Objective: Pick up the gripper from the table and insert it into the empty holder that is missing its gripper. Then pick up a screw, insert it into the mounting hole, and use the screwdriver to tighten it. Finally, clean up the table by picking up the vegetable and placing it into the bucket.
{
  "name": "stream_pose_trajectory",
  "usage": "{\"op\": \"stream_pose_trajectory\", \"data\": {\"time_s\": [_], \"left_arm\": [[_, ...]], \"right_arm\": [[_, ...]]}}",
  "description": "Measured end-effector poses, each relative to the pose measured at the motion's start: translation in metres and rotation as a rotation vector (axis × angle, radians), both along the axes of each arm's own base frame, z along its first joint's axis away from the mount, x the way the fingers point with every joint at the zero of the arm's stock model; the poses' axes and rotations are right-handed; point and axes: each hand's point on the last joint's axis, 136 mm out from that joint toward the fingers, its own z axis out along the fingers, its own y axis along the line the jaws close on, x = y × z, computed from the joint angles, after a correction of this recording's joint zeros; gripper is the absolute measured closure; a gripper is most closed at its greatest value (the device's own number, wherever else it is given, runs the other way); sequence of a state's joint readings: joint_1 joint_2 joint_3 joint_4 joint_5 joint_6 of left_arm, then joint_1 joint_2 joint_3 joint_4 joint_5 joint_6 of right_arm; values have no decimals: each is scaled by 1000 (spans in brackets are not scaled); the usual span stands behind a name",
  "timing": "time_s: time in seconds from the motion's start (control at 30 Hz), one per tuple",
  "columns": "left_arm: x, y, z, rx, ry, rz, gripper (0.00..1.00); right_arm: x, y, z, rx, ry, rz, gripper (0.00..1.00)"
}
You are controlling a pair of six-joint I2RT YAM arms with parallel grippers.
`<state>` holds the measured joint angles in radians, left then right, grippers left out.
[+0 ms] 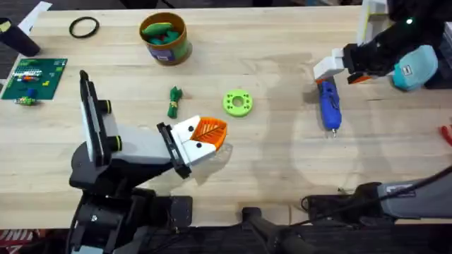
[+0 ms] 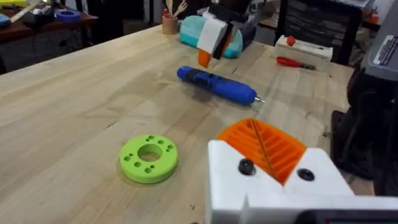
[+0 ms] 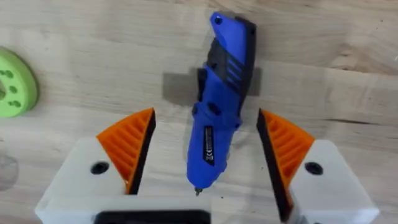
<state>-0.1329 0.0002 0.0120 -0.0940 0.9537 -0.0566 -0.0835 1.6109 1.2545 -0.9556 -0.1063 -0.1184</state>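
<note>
Overhead view: right tool poised over the screwdriver on the worktop (image 1: 282, 162).

From left: holder (image 1: 145, 144), its gripper (image 1: 205, 135) apparently seated at the tip; vegetable (image 1: 174, 101) lying loose below the bucket (image 1: 165, 38); screwdriver (image 1: 329, 106) lying flat, bit toward the arms. The right tool (image 1: 337, 70) hangs over its rear end, fingers (image 3: 130, 146) spread apart either side of the barrel, probably lining up a grasp. No screw is discernible. Whether the left tool is apart or together cannot be told.
</note>
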Motion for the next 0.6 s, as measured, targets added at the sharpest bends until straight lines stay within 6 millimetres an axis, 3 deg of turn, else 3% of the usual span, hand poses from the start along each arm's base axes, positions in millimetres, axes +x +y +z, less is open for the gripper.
{"op": "stream_pose_trajectory", "data": {"time_s": [0.6], "left_arm": [[0, 0, 0, 0, 0, 0, 990]], "right_arm": [[12, -7, -42, -50, 80, -26, 4]]}}
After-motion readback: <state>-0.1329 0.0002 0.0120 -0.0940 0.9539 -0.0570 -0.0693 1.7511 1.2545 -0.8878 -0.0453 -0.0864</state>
